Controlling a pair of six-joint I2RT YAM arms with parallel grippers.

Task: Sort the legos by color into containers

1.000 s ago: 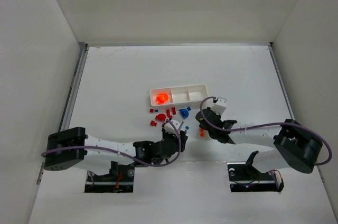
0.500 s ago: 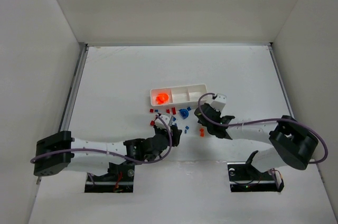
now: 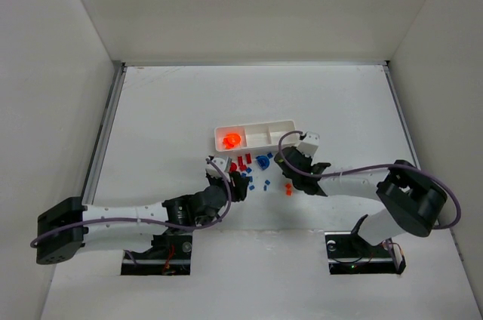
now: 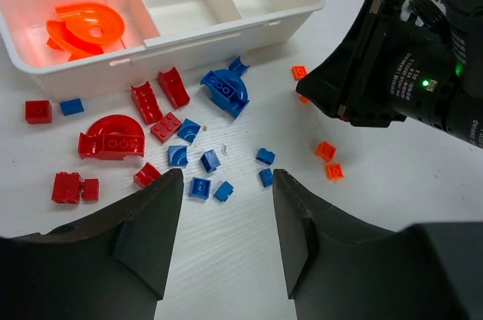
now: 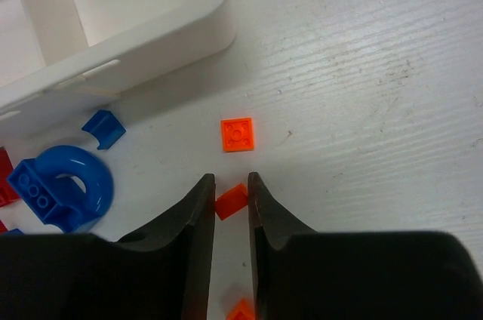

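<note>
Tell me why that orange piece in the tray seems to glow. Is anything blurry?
Top external: the round orange piece is overexposed, a glowing blob without detail. Left wrist: it tints its tray compartment pink; the near fingers are dark. Right wrist: crisp, table grain sharp around the small orange brick between the fingers.

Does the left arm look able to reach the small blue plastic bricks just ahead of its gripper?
Probably yes: the left gripper is open, and the small blue plastic bricks lie on the table a little below its fingertips, with nothing in the way.
</note>
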